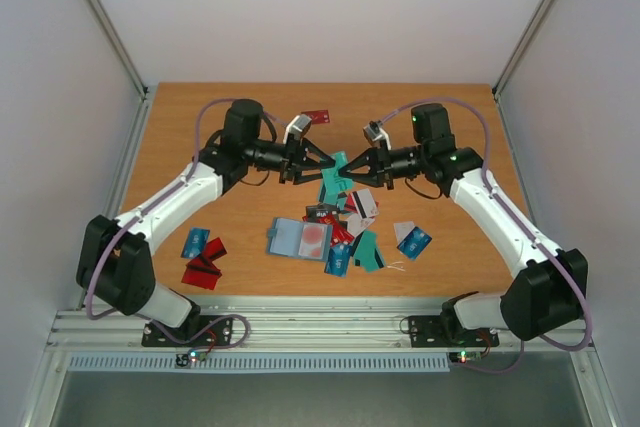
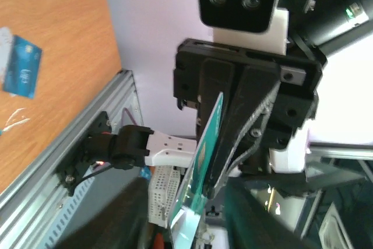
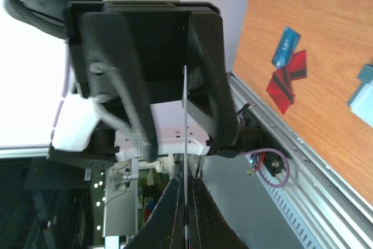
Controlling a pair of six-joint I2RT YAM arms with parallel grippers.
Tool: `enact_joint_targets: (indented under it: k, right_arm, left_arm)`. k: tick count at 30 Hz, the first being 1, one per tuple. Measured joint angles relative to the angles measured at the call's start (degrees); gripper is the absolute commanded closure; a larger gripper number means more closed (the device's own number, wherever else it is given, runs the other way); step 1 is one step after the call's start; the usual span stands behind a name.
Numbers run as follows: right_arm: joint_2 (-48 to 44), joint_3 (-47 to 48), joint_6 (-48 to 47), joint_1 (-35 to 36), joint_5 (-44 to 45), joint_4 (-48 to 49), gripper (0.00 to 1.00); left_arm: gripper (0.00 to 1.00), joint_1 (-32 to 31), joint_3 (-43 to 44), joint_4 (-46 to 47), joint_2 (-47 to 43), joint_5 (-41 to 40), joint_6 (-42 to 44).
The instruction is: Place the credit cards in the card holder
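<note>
A teal credit card [image 1: 331,187] hangs in the air between my two grippers, above the middle of the table. My right gripper [image 1: 351,173] is shut on one end of it; the right wrist view shows the card [image 3: 185,115] edge-on, pinched between my fingertips [image 3: 185,220]. My left gripper [image 1: 317,169] faces it, and its fingers [image 2: 125,214] stand apart on either side of the card's other end [image 2: 205,144] without pressing it. The card holder [image 1: 290,238] lies open on the table below, light blue-grey pockets up. Several more credit cards [image 1: 347,237] lie piled beside it.
Blue and red cards [image 1: 203,255] lie near the front left, also in the right wrist view [image 3: 287,62]. A blue and a white card [image 1: 411,238] lie to the right, and a red card [image 1: 316,116] at the back. The aluminium rail [image 1: 320,325] runs along the near edge.
</note>
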Motion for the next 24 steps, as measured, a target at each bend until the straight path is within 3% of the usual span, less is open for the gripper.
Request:
enact_joint_targets:
  k: [5,10,16,24]
  right_arm:
    - [0.00,-1.84,-2.49,1.16,4.63,-3.17,0.99]
    - [1.22,-6.27,-3.96,5.77,11.28,-4.72,0.99]
    - [6.21,-9.14,-4.70,11.28,19.17,-4.74,0.99]
    - [10.73,-10.62,-4.61,15.65,24.96,-1.55,0.99]
  left_arm:
    - [0.45,0.02,9.55,-32.61,-0.09,-15.39,23.45]
    - [0.55,0.11,7.37,-50.14,-0.61,-33.83,39.58]
    - [0.61,0.31,-0.85,-58.80,-0.02,-48.37,47.36]
    - [0.62,0.31,-1.20,-59.04,7.69,-57.05,49.66]
